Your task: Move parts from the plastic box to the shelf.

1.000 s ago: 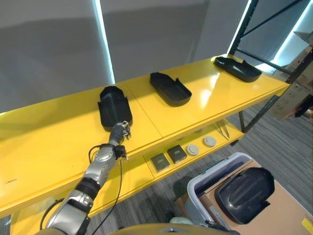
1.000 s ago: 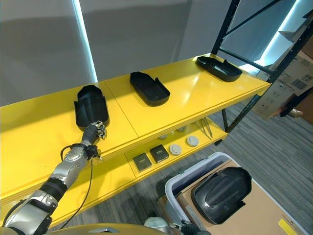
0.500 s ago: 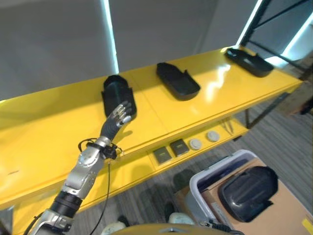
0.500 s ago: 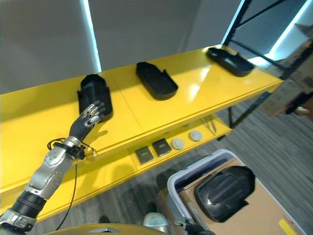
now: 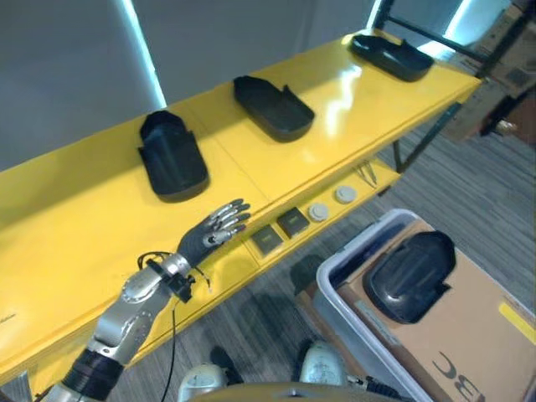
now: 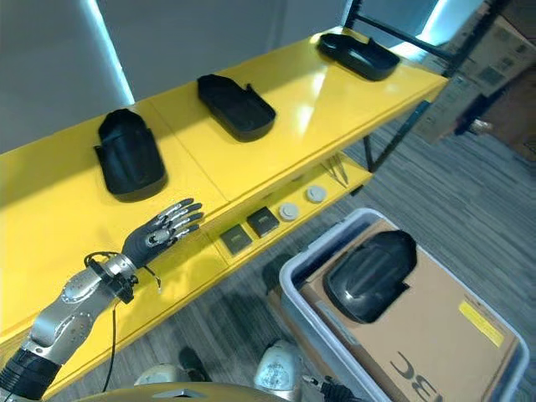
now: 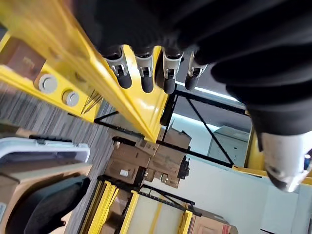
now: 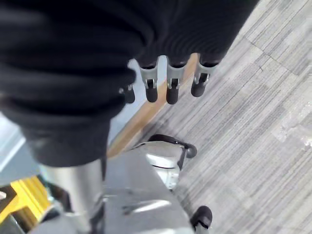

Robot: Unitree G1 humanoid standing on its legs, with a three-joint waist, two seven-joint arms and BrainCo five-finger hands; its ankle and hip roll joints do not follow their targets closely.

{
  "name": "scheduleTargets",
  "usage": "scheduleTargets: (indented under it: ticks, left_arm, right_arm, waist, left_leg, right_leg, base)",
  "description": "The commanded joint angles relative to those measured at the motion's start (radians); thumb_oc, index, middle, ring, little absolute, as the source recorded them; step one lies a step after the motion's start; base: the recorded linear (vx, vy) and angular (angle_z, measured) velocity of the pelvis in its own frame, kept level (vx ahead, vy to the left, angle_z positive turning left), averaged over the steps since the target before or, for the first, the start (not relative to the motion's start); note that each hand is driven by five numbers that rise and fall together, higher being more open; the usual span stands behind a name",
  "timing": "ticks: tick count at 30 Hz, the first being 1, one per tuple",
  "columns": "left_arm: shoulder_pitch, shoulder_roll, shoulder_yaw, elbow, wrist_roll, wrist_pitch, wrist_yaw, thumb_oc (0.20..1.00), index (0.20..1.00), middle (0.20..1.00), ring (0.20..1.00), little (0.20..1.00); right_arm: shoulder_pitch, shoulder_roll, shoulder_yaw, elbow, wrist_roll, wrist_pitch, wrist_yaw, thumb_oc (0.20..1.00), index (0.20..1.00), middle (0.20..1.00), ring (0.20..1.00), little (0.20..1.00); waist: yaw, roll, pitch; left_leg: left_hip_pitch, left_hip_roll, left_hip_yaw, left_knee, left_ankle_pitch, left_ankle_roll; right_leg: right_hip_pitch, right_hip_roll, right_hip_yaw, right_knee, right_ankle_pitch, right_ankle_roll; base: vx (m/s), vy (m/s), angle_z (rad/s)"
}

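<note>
While the left hand point(image 5: 213, 234) hangs over the front edge of the yellow shelf point(image 5: 100, 243) in the left eye view, its fingers are straight and spread, holding nothing. Three black moulded parts lie on the shelf top: the nearest part point(image 5: 172, 156) just beyond the hand and apart from it, the middle part point(image 5: 273, 107) further right, the far part point(image 5: 392, 56) near the shelf's right end. On the lower shelf board point(image 5: 352, 180) sit two dark square pieces point(image 5: 280, 232) and two grey discs point(image 5: 332, 203). Down right, the plastic box point(image 5: 335, 280) stands on the grey carpet point(image 5: 469, 176), holding a brown cardboard carton point(image 5: 469, 335) with one black part point(image 5: 409, 264) lying on top.

Right eye view: same layout; boxed part point(image 6: 370, 275) on the carton, hand point(image 6: 163, 228) flat and empty.

Left wrist view: dark-tipped fingers point(image 7: 144, 73) extended beside the yellow shelf edge point(image 7: 122, 92); boxed part at a corner point(image 7: 46, 204).

Right wrist view: right hand point(image 8: 168, 80) over carpet point(image 8: 253, 112), fingers relaxed and straight, nothing held.
</note>
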Motion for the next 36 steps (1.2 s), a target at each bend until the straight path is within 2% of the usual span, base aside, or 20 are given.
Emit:
scheduleTargets:
  ticks: [1,3,7,10,11,12,13,14,15,17,18,19,20,23,26,28,29,32,34,36]
  left_arm:
    - [-0.013,-0.034,0.015,-0.032,-0.030,-0.080,0.017,1.000,1.000,1.000,1.000,1.000]
    - [-0.013,-0.039,-0.009,-0.009,-0.035,-0.103,0.017,1.000,1.000,1.000,1.000,1.000]
    - [-0.049,-0.063,-0.064,0.026,-0.068,-0.080,0.051,1.000,1.000,1.000,1.000,1.000]
    - [-0.087,-0.094,-0.111,0.084,-0.074,-0.070,0.104,1.000,1.000,1.000,1.000,1.000]
    - [-0.098,-0.107,-0.116,0.102,-0.075,-0.059,0.124,1.000,1.000,1.000,1.000,1.000]
    - [-0.101,-0.114,-0.117,0.112,-0.076,-0.060,0.138,1.000,1.000,1.000,1.000,1.000]
    - [-0.102,-0.124,-0.114,0.127,-0.077,-0.053,0.149,1.000,1.000,1.000,1.000,1.000]
    - [-0.094,-0.131,-0.099,0.144,-0.081,-0.048,0.156,1.000,1.000,1.000,1.000,1.000]
    - [-0.084,-0.134,-0.084,0.160,-0.083,-0.050,0.154,1.000,1.000,1.000,1.000,1.000]
    - [-0.062,-0.133,-0.058,0.182,-0.072,-0.050,0.131,1.000,1.000,1.000,1.000,1.000]
    - [-0.029,-0.133,-0.022,0.198,-0.074,-0.030,0.097,1.000,1.000,1.000,1.000,1.000]
    - [-0.027,-0.135,-0.018,0.201,-0.068,-0.029,0.095,1.000,1.000,1.000,1.000,1.000]
    - [-0.022,-0.137,-0.007,0.208,-0.036,-0.026,0.094,1.000,1.000,1.000,1.000,1.000]
    - [-0.020,-0.120,0.022,0.266,0.049,-0.045,0.148,1.000,1.000,1.000,1.000,1.000]
    - [0.000,-0.088,0.046,0.315,0.199,-0.055,0.234,1.000,1.000,1.000,1.000,1.000]
    - [0.032,-0.061,0.071,0.337,0.346,-0.043,0.322,1.000,1.000,1.000,1.000,1.000]
    - [0.043,-0.046,0.069,0.356,0.390,-0.044,0.352,1.000,1.000,1.000,1.000,1.000]
    - [0.084,-0.010,0.049,0.424,0.511,-0.055,0.439,1.000,1.000,1.000,1.000,1.000]
    - [0.118,-0.009,0.028,0.551,0.582,-0.124,0.525,1.000,1.000,1.000,1.000,1.000]
    - [0.137,-0.024,0.030,0.611,0.631,-0.141,0.579,1.000,1.000,1.000,1.000,1.000]
  right_arm:
    - [-0.005,0.024,0.055,-0.011,-0.028,-0.016,0.019,1.000,1.000,1.000,1.000,1.000]
    - [0.013,0.020,0.064,-0.011,-0.025,-0.027,0.025,1.000,1.000,1.000,1.000,1.000]
    - [0.025,0.017,0.059,-0.004,-0.007,-0.017,0.003,1.000,1.000,1.000,1.000,1.000]
    - [0.030,0.004,0.036,0.024,-0.027,-0.011,-0.010,1.000,1.000,1.000,1.000,1.000]
    - [0.026,-0.010,0.027,0.039,-0.031,-0.015,-0.011,1.000,1.000,1.000,1.000,1.000]
    - [0.021,-0.019,0.021,0.044,-0.040,-0.017,-0.010,1.000,1.000,1.000,1.000,1.000]
    - [0.012,-0.033,0.013,0.052,-0.054,-0.017,-0.004,1.000,1.000,1.000,1.000,1.000]
    - [0.003,-0.048,0.006,0.060,-0.067,-0.026,0.001,1.000,1.000,1.000,1.000,1.000]
    - [-0.003,-0.058,-0.002,0.064,-0.073,-0.035,0.005,1.000,1.000,1.000,1.000,1.000]
    - [-0.007,-0.072,-0.010,0.064,-0.075,-0.049,0.003,1.000,1.000,1.000,1.000,1.000]
    - [-0.009,-0.089,-0.033,0.057,-0.036,-0.070,-0.008,1.000,1.000,1.000,1.000,1.000]
    - [-0.009,-0.090,-0.037,0.056,-0.024,-0.076,-0.015,1.000,1.000,1.000,1.000,1.000]
    - [-0.010,-0.095,-0.052,0.045,0.024,-0.082,-0.029,1.000,1.000,1.000,1.000,1.000]
    - [-0.020,-0.093,-0.089,-0.075,0.179,-0.052,-0.103,1.000,1.000,1.000,1.000,1.000]
    - [-0.014,-0.070,-0.153,-0.237,0.345,-0.101,-0.243,1.000,1.000,1.000,1.000,1.000]
    - [-0.001,-0.060,-0.208,-0.348,0.321,-0.170,-0.373,1.000,1.000,1.000,1.000,1.000]
    - [-0.007,-0.067,-0.241,-0.374,0.318,-0.170,-0.408,1.000,1.000,1.000,1.000,1.000]
    - [-0.051,-0.106,-0.324,-0.442,0.283,-0.244,-0.493,1.000,1.000,1.000,1.000,1.000]
    - [-0.076,-0.146,-0.393,-0.606,0.246,-0.249,-0.576,1.000,1.000,1.000,1.000,1.000]
    - [-0.087,-0.165,-0.440,-0.719,0.210,-0.233,-0.631,1.000,1.000,1.000,1.000,1.000]
  waist:
    - [0.012,0.022,-0.038]
    - [-0.016,0.009,-0.040]
    - [-0.055,-0.003,-0.047]
    - [-0.083,-0.011,-0.053]
    - [-0.080,-0.009,-0.052]
    - [-0.075,-0.009,-0.051]
    - [-0.065,-0.006,-0.048]
    - [-0.049,-0.003,-0.042]
    - [-0.040,0.000,-0.037]
    - [-0.025,0.004,-0.029]
    - [-0.003,0.023,-0.016]
    - [0.000,0.026,-0.017]
    - [0.007,0.041,-0.009]
    - [-0.004,0.042,-0.004]
    - [-0.015,0.037,-0.017]
    - [-0.023,0.031,-0.025]
    - [-0.024,0.029,-0.024]
    - [-0.017,0.025,-0.028]
    - [-0.015,0.016,-0.032]
    - [-0.009,0.010,-0.035]
  left_leg:
    - [-0.066,0.010,-0.148,0.060,-0.075,0.037]
    - [-0.069,0.101,-0.092,0.091,-0.040,-0.002]
    - [-0.063,0.180,-0.071,0.128,-0.022,-0.045]
    - [-0.064,0.245,-0.093,0.200,0.018,-0.097]
    - [-0.080,0.258,-0.145,0.244,0.045,-0.119]
    - [-0.093,0.252,-0.194,0.269,0.051,-0.125]
    - [-0.124,0.235,-0.282,0.308,0.057,-0.130]
    - [-0.167,0.193,-0.397,0.341,0.058,-0.125]
    - [-0.190,0.155,-0.473,0.340,0.044,-0.114]
    - [-0.187,0.103,-0.544,0.266,0.024,-0.098]
    - [-0.200,0.080,-0.615,0.098,0.115,-0.110]
    - [-0.206,0.080,-0.621,0.083,0.128,-0.113]
    - [-0.230,0.086,-0.652,0.062,0.184,-0.126]
    - [-0.203,0.069,-0.632,0.052,0.099,-0.096]
    - [-0.172,0.044,-0.608,0.051,0.060,-0.084]
    - [-0.159,0.026,-0.588,0.050,0.040,-0.069]
    - [-0.150,0.015,-0.585,0.051,0.026,-0.061]
    - [-0.142,0.002,-0.581,0.050,0.006,-0.044]
    - [-0.141,-0.006,-0.574,0.041,0.002,-0.032]
    - [-0.142,-0.010,-0.573,0.033,0.000,-0.026]
  right_leg:
    - [0.106,-0.049,-0.037,-0.214,0.186,0.119]
    - [0.133,0.026,-0.049,-0.291,0.148,0.100]
    - [0.127,0.073,-0.032,-0.327,0.154,0.083]
    - [0.120,0.119,0.002,-0.359,0.157,0.061]
    - [0.117,0.141,0.027,-0.368,0.151,0.048]
    - [0.114,0.151,0.049,-0.370,0.147,0.040]
    - [0.109,0.167,0.089,-0.372,0.141,0.029]
    - [0.103,0.183,0.145,-0.371,0.137,0.021]
    - [0.097,0.190,0.187,-0.370,0.135,0.022]
    - [0.090,0.193,0.237,-0.372,0.136,0.033]
    - [0.089,0.192,0.274,-0.383,0.146,0.041]
    - [0.090,0.192,0.277,-0.385,0.146,0.042]
    - [0.102,0.194,0.292,-0.382,0.137,0.042]
    - [0.108,0.146,0.294,-0.349,0.126,0.059]
    - [0.092,0.112,0.288,-0.328,0.137,0.088]
    - [0.086,0.092,0.290,-0.329,0.148,0.104]
    - [0.088,0.085,0.294,-0.328,0.148,0.111]
    - [0.089,0.075,0.298,-0.336,0.158,0.122]
    - [0.090,0.071,0.291,-0.350,0.169,0.129]
    - [0.090,0.069,0.282,-0.357,0.173,0.133]
  base:
    - [0.00,-0.336,-2.41]
    - [0.06,-0.475,-2.51]
    - [0.09,-0.342,-0.97]
    - [0.13,-0.275,-0.31]
    - [0.06,-0.084,-0.44]
    - [0.07,-0.066,-0.64]
    - [0.06,0.009,-0.79]
    - [0.07,0.048,-1.18]
    - [0.06,0.078,-1.43]
    - [0.09,0.222,-1.68]
    - [0.11,0.323,-1.46]
    - [0.14,0.354,-1.17]
    - [0.13,0.244,-0.71]
    - [0.09,0.270,-0.70]
    - [0.05,0.189,-0.81]
    - [0.05,0.163,-0.32]
    - [0.05,0.107,0.02]
    - [0.02,0.057,-0.02]
    - [0.01,0.043,0.02]
    - [0.00,0.015,-0.02]
